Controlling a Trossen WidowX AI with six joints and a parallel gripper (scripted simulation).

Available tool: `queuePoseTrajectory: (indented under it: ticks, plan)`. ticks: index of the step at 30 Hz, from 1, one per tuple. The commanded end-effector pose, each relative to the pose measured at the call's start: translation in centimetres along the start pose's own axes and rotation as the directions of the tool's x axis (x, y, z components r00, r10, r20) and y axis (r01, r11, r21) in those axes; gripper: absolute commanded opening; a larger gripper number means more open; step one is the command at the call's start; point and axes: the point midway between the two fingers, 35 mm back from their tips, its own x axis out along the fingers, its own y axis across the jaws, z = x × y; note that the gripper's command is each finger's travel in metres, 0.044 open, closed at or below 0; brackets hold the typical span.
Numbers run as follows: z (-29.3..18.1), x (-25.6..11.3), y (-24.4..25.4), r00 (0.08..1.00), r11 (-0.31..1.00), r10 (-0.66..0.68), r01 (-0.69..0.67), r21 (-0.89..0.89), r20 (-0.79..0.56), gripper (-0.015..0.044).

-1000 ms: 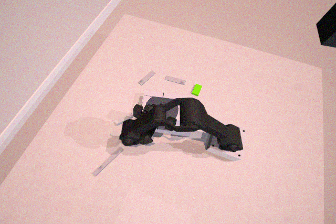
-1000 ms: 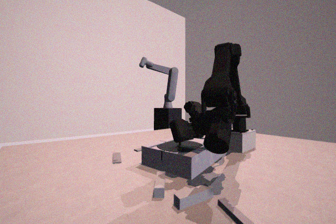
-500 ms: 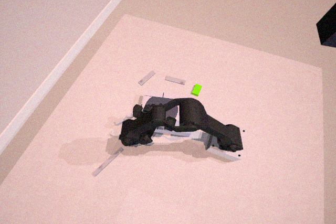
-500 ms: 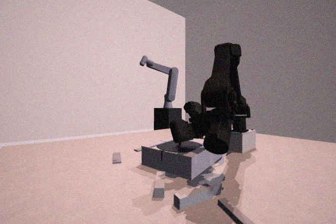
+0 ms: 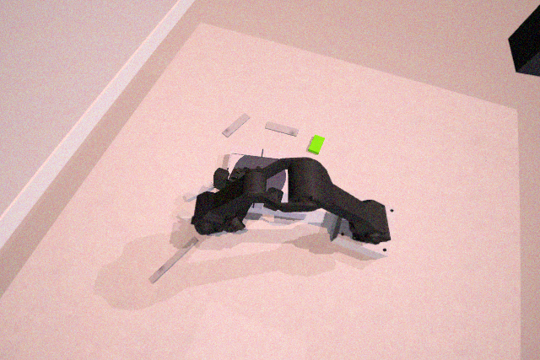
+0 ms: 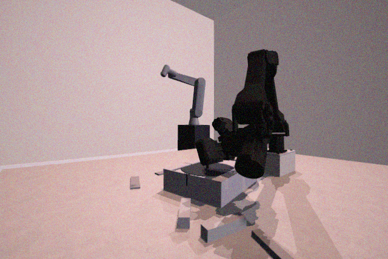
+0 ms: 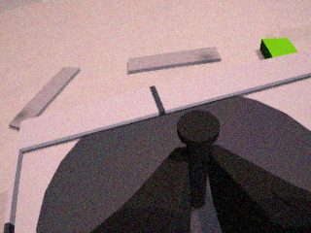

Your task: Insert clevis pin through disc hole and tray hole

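The gripper (image 6: 205, 161) (image 7: 198, 154) is shut on the steel clevis pin (image 7: 198, 127), low over the disc. The pin's round head shows above the fingertips in the wrist view, and its shank runs down between the fingers. The wide, dark grey disc (image 5: 277, 181) (image 6: 191, 168) (image 7: 92, 180) lies flat in the rimmed tray (image 6: 200, 184) (image 7: 17, 184). Neither the disc's hole nor the tray's pin hole can be made out. I cannot tell whether the pin's lower end is in a hole. The arm covers much of the disc and tray in the top view.
A green block (image 5: 315, 144) (image 7: 279, 48) lies beyond the tray. Flat grey bars (image 5: 235, 125) (image 5: 281, 129) (image 7: 172, 60) lie near it. Another bar (image 5: 173, 260) and a thicker grey bar (image 6: 224, 228) lie on other sides. A grey arm (image 6: 199, 96) stands on a black pedestal (image 6: 193, 137) in the background.
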Motion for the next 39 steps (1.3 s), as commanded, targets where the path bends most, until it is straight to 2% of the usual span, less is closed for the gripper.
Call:
queuePoseTrajectory:
  ticks: [1, 39]
  plan:
    - [0.0, 0.0, 0.0, 1.0, 1.0, 0.0, 0.0, 0.0, 0.0, 0.0]
    - [-0.46, 0.37, 0.04, 1.0, 1.0, 0.002, -0.002, 0.0, 0.001, 0.0]
